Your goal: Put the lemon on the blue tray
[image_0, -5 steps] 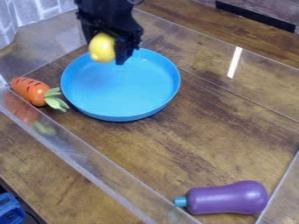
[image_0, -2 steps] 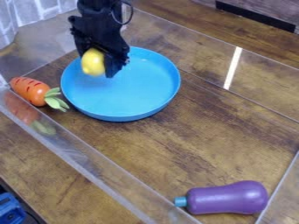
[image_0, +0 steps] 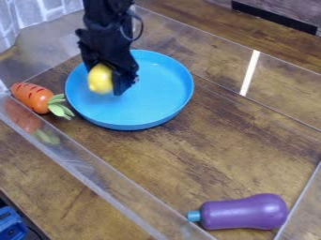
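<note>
Black robot gripper point(image_0: 105, 72) closed around smooth bright-yellow oval toy lemon point(image_0: 100, 79), over left part of round bright-blue plastic tray point(image_0: 141, 101); orange toy carrot point(image_0: 38, 97) lay beside tray.

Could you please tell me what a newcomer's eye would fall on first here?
Probably the big round blue tray in the upper left, with the yellow lemon in the dark end effector at its left part. Next, the purple eggplant at lower right.

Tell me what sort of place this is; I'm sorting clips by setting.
Probably a play-kitchen test setup: toy carrot, toy eggplant and a robot gripper over a blue tray.
</note>
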You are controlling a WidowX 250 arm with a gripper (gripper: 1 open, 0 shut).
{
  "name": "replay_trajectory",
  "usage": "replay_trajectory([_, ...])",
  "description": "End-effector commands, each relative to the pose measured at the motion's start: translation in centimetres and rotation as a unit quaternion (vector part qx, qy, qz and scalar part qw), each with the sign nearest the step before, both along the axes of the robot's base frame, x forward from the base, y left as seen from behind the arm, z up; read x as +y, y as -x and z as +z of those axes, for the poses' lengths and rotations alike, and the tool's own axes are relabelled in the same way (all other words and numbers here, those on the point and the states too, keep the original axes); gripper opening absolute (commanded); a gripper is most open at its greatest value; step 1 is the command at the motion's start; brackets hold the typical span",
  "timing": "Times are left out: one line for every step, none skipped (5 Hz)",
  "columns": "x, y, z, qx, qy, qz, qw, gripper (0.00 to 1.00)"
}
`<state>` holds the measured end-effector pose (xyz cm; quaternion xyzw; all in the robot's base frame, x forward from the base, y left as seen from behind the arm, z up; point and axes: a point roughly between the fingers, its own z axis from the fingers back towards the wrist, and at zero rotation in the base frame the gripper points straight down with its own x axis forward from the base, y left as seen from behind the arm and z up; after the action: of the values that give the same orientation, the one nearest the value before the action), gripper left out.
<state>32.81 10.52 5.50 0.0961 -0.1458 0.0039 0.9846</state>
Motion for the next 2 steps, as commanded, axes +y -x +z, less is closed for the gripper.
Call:
replay_trajectory([0.88,0.68,2.42,-0.046,-0.016,0.014,0.9987,0.00])
replay_trajectory([0.39,0.99,2.00,-0.054,-0.022,0.021,0.9981,0.00])
